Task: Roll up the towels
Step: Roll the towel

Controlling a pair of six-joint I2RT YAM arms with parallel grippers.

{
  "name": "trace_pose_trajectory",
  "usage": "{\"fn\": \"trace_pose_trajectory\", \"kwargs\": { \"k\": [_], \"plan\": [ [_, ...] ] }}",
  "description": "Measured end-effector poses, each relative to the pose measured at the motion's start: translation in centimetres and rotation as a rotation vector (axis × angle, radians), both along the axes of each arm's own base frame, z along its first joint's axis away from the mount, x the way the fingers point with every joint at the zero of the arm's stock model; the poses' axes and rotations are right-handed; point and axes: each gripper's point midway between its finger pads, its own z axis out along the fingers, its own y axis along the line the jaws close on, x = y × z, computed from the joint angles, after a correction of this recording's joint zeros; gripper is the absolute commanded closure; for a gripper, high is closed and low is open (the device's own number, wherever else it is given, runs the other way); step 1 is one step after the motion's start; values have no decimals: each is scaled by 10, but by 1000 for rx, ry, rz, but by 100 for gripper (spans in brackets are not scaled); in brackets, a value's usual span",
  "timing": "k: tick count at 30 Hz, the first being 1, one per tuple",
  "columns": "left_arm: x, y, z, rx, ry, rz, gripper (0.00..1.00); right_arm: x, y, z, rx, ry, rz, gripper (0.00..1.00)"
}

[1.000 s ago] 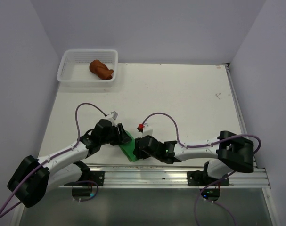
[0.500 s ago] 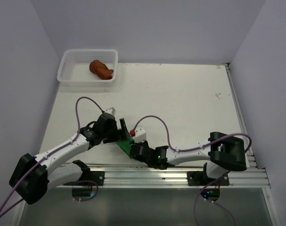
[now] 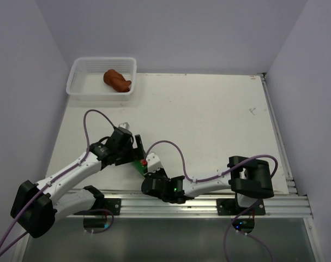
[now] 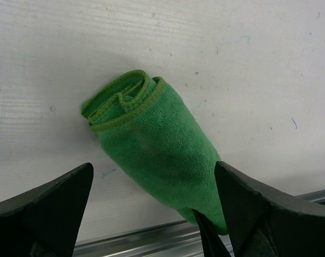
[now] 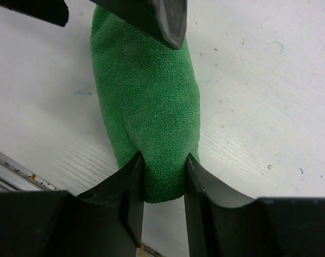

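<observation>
The bright green towel (image 4: 151,144) lies rolled into a tube on the white table by the near rail. In the top view only a sliver of it (image 3: 138,164) shows between the two wrists. My right gripper (image 5: 163,174) is shut on the roll's near end (image 5: 151,107); in the top view it (image 3: 146,166) sits at that end. My left gripper (image 4: 154,166) is open, its jaws wide on either side of the roll without squeezing it; in the top view it (image 3: 137,150) is just above the roll. The rust-brown towel (image 3: 117,80) lies bundled in the basket.
The white mesh basket (image 3: 78,91) stands at the table's far left corner. The metal rail (image 3: 170,197) runs along the near edge, right beside the roll. Purple cables loop over both arms. Walls close in on the left, the right and the back.
My right arm has swung left and drawn in toward the near rail, staying at the green roll's end. My left wrist has shifted slightly up and left. The towel is now mostly covered from above.
</observation>
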Motion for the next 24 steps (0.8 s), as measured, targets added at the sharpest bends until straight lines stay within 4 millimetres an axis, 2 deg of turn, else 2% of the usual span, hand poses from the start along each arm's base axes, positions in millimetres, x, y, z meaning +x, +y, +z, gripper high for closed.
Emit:
{"fn": "trace_pose_trajectory", "kwargs": {
  "k": [9,15,24],
  "plan": [
    [-13,-6,-7,-71,49,22,0,-1,21,6,-25,-49,14,92],
    [-14,-8,-9,-77,66,28,1,-2,34,8,-59,-95,16,95],
    [-17,-7,-14,-72,81,24,0,1,37,5,-115,-138,-6,95]
  ]
}}
